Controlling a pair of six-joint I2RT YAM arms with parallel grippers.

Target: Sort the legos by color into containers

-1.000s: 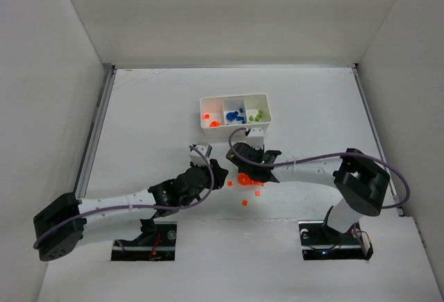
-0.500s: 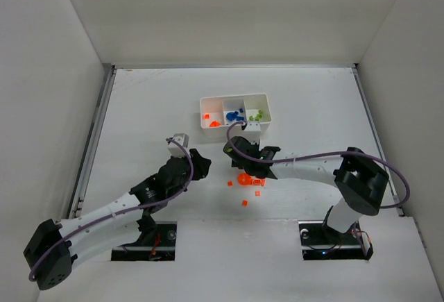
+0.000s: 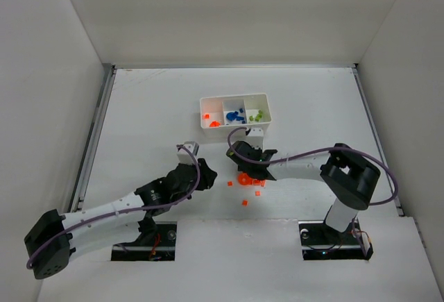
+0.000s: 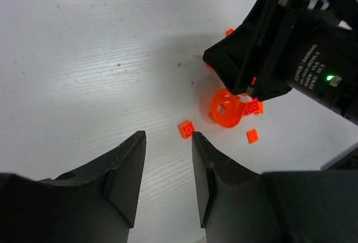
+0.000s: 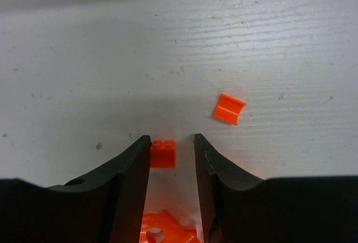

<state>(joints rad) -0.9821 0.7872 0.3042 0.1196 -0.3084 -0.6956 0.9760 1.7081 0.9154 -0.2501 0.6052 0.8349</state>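
Several orange legos lie on the white table: a round piece [image 3: 243, 179] [image 4: 226, 109] and small bricks [image 3: 229, 183] [image 3: 245, 203]. My right gripper [image 3: 244, 171] [image 5: 172, 142] is open and low over them. A small orange brick [image 5: 162, 153] sits between its fingertips, touching the left finger [image 5: 131, 181]. A curved orange piece [image 5: 229, 109] lies just beyond. My left gripper [image 3: 207, 177] [image 4: 168, 137] is open and empty, with a flat orange brick [image 4: 186, 129] just ahead of its right fingertip. The white tray [image 3: 266, 98] stands further back, holding orange [image 3: 210, 120], blue [image 3: 234, 115] and green [image 3: 255, 115] legos.
The right gripper's black body [image 4: 279, 47] fills the upper right of the left wrist view, close to the round piece. Another small orange brick [image 4: 253, 136] lies beside it. White walls enclose the table on three sides.
The left arm swung away to the left, then came back toward the orange legos. The right gripper stayed over the orange pile, shifting only slightly.
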